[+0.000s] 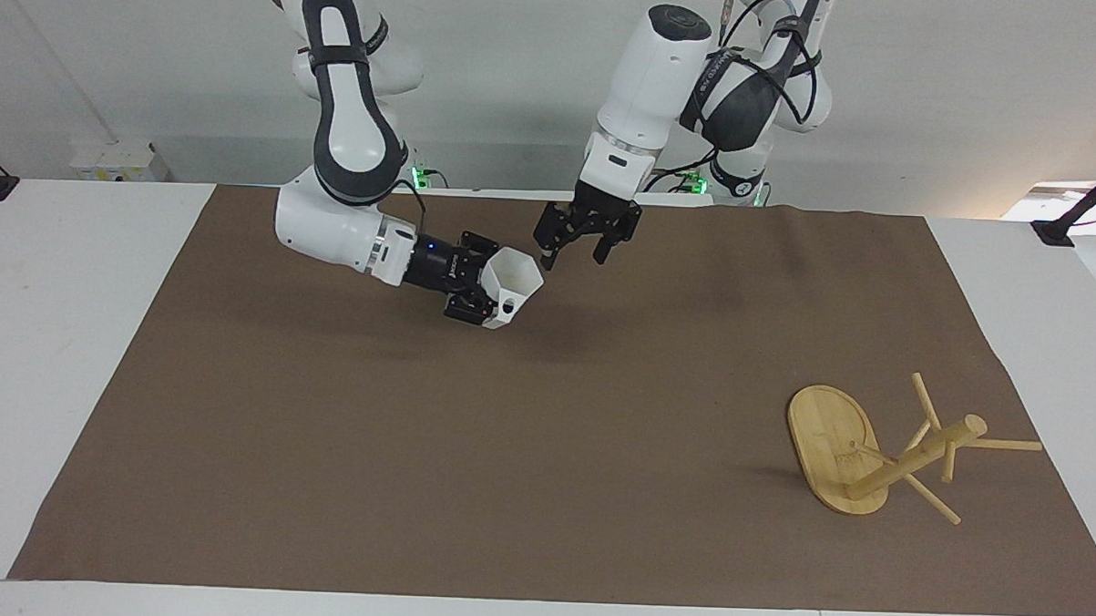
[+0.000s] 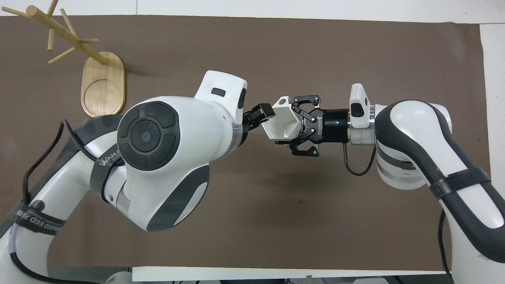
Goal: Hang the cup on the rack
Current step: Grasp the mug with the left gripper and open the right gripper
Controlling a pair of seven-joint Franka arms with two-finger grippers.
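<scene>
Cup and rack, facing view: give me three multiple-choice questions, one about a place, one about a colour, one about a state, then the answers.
1. Where does the rack stand?
A. Toward the left arm's end of the table
B. Toward the right arm's end of the table
C. Directly under the cup

2. What colour is the cup?
A. Blue
B. White
C. Red

3. What is the cup's state?
A. Hung on the rack
B. Lying on its side on the table
C. Held up in the right gripper

Answers: 1 A, the rack stands at the left arm's end. 2 B, its faceted body is white. 3 C, the fingers clamp it in the air.
</scene>
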